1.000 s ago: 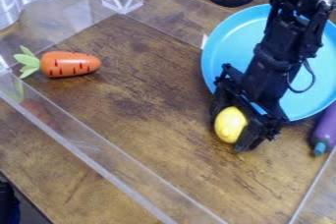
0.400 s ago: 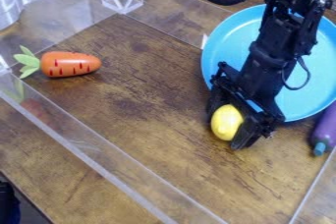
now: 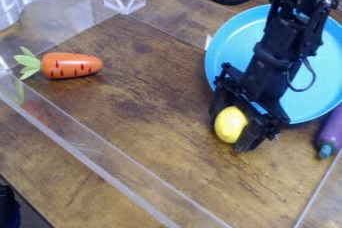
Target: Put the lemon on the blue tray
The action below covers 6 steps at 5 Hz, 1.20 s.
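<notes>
Lemon [image 3: 231,124]: you have one, smooth bright yellow, pinched in the gripper [image 3: 241,125] over the wooden table [image 3: 134,102], just off the rim of the one blue tray [image 3: 238,50] at its 6 o'clock. One carrot [image 3: 64,65] lies well away at 9 o'clock; one purple eggplant [image 3: 329,132] lies at 3 o'clock.

The scene is seen through a single camera, set high at the near side and angled steeply down onto the wooden table [image 3: 120,112]. The view is close. The carrot [image 3: 70,66] is framed at left, the blue tray [image 3: 241,42] cropped at right.
</notes>
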Tool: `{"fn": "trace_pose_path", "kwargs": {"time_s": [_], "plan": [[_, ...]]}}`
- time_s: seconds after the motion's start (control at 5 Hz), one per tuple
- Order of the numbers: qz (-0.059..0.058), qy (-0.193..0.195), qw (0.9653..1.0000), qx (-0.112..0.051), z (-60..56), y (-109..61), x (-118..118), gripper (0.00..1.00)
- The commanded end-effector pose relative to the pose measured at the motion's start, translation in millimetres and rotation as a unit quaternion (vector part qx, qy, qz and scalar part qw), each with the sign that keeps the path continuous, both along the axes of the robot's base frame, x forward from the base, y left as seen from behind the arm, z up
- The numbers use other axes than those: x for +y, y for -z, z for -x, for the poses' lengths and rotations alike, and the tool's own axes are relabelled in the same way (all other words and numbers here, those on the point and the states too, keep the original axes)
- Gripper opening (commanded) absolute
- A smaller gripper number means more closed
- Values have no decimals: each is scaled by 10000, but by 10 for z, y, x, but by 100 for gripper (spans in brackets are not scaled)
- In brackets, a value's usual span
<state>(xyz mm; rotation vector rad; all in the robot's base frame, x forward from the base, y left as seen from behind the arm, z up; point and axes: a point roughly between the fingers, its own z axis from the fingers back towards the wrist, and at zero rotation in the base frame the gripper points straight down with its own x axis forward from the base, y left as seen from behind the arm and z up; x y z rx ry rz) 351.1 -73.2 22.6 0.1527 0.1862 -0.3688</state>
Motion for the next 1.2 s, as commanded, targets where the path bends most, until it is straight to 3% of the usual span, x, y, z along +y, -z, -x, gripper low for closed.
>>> {"fn": "trace_pose_path", "kwargs": {"time_s": [0.0, 1.0], "plan": [[38, -152, 9992, -376, -92, -265, 86, 0], [0, -152, 9990, -417, -104, -374, 94, 0]]}}
